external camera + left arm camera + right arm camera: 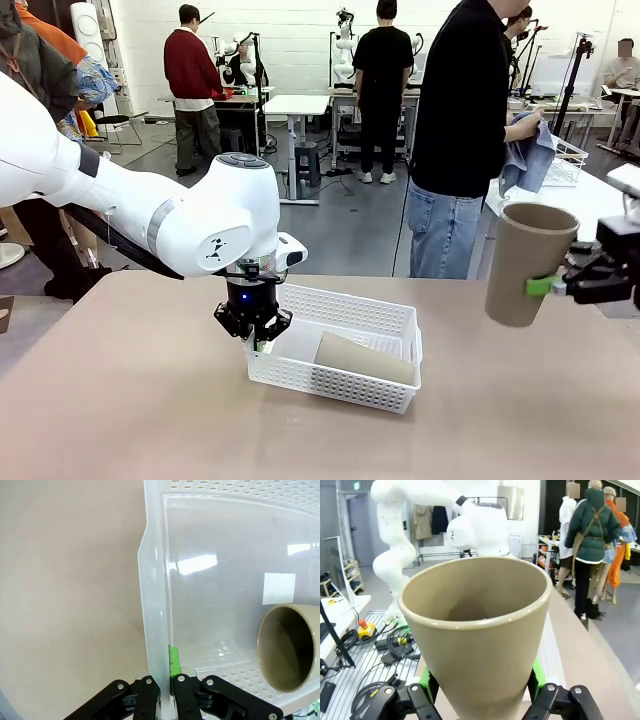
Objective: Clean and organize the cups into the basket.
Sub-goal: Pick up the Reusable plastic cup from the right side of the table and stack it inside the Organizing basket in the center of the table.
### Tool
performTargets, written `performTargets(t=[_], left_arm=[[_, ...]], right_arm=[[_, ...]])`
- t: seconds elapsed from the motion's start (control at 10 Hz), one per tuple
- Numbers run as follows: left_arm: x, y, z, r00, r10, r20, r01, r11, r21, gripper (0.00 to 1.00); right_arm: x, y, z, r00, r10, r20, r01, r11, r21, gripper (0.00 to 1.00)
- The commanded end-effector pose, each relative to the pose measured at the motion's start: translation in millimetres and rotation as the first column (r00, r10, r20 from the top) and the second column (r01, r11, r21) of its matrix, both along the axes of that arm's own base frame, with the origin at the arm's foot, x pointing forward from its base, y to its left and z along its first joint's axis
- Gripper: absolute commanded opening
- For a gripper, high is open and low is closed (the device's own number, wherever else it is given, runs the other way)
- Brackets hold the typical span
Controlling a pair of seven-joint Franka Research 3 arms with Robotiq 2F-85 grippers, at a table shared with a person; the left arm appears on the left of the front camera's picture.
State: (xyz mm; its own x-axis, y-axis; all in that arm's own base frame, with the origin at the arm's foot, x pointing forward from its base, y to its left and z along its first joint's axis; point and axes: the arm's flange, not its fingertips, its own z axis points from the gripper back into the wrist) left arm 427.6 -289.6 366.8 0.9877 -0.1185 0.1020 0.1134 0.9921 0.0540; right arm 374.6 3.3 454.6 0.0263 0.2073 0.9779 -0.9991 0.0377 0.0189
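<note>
Pinching the near-left wall of the shallow white perforated plastic basket (pixel 335 386), the left hand (pixel 254 336) is clenched on that thin rim. In the left wrist view one finger stands outside the wall and one green pad inside. The basket sits low in the middle of the front view on the tan surface (pixel 140 410). One dull tan tapered cup (pixel 364 358) lies on its side in the basket's right half, mouth towards the left hand.

The right hand (pixel 482 684) is grasping a second tan tapered cup (pixel 528 262). It holds the cup upright and in the air at the right edge of the front view, well apart from the basket, with the green pads pressed on the cup's lower, narrower part.

The main risk, as I judge it, is the smooth tapered wall slipping between the pads when the cup is tilted to lie flat. A low approach could catch the basket's right rim. The cup could also land on the one already inside and roll out. Any pull from the left hand could flex the wall or tip the light basket.
</note>
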Motion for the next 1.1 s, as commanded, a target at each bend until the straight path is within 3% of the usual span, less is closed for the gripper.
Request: performTargets(t=[0.0,0.6,0.7,1.0], left_arm=[[-2,1,1,1.0,-0.008,0.008,0.008,1.0,-0.006,0.0],[-2,1,1,1.0,-0.008,0.008,0.008,1.0,-0.006,0.0],[-2,1,1,1.0,-0.008,0.008,0.008,1.0,-0.006,0.0],[-2,1,1,1.0,-0.008,0.008,0.008,1.0,-0.006,0.0]], right_arm=[[13,-1,-20,0.999,0.036,-0.009,-0.036,0.999,0.0,0.25],[13,-1,-20,0.999,0.036,-0.009,-0.036,0.999,0.0,0.25],[11,-1,-27,1.0,0.019,-0.024,-0.019,1.0,0.001,0.84],[40,95,15,0.989,0.017,-0.149,-0.053,0.97,-0.238,0.84]])
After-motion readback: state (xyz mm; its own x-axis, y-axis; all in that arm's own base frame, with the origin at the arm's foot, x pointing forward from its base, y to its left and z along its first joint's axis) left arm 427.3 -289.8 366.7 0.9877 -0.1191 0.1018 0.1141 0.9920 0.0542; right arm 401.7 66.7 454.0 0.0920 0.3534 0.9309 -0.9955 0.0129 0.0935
